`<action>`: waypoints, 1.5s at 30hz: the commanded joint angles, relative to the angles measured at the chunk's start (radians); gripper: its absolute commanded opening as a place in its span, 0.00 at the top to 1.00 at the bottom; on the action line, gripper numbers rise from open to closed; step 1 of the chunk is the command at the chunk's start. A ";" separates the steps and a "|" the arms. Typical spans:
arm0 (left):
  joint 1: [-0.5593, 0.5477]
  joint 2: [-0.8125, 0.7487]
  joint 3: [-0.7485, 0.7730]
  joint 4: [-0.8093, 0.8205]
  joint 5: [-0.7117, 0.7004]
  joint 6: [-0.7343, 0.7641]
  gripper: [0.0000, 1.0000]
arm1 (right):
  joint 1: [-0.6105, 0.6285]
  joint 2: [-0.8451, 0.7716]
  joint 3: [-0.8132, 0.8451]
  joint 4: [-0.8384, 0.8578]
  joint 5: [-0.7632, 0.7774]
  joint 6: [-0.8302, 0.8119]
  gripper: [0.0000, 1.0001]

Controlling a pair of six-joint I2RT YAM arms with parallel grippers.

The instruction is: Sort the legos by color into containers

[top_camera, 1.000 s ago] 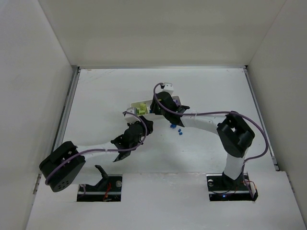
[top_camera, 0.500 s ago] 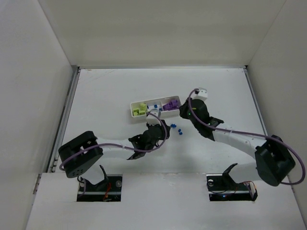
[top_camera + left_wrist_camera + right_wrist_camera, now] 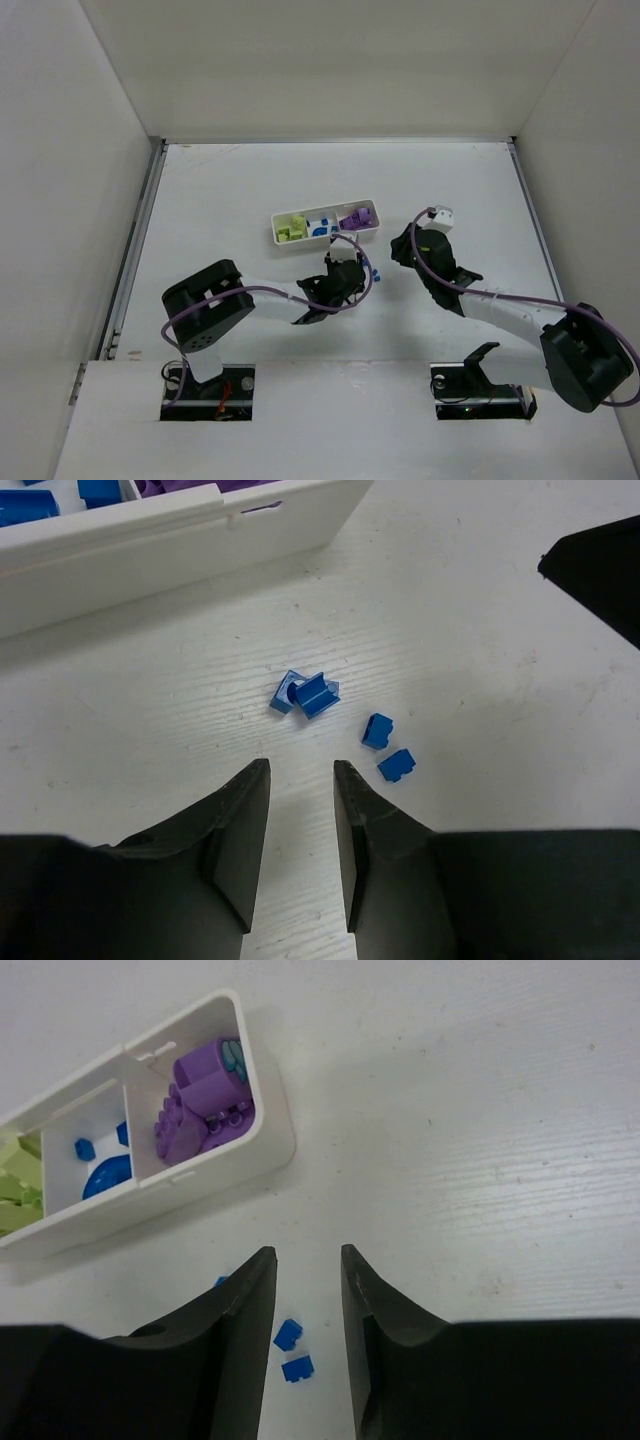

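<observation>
The white three-compartment tray (image 3: 276, 237) holds lime bricks (image 3: 291, 229) on the left, blue bricks (image 3: 320, 228) in the middle and purple bricks (image 3: 357, 217) on the right. Loose blue bricks (image 3: 373, 272) lie on the table just in front of the tray. The left wrist view shows a pair of them (image 3: 306, 693) and two singles (image 3: 377, 730) (image 3: 397, 765). My left gripper (image 3: 300, 768) is open and empty, its tips just short of that pair. My right gripper (image 3: 308, 1253) is open and empty, to the right of the tray (image 3: 275, 1135).
White walls enclose the table on the left, back and right. A metal rail (image 3: 140, 230) runs along the left edge. The right gripper's black body (image 3: 600, 575) shows at the upper right of the left wrist view.
My right gripper has moved off the tray, to the right. My left gripper has moved right, up to the loose blue bricks.
</observation>
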 commanded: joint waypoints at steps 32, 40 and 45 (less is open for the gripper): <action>0.088 0.188 0.223 -0.086 0.067 0.044 0.60 | 0.012 -0.013 0.007 0.099 -0.049 0.023 0.54; 0.085 0.153 0.160 -0.081 0.042 0.021 0.69 | 0.017 0.003 0.015 0.097 -0.049 0.023 0.54; 0.077 0.114 0.117 -0.073 0.035 0.007 0.77 | 0.017 0.015 0.018 0.097 -0.049 0.023 0.54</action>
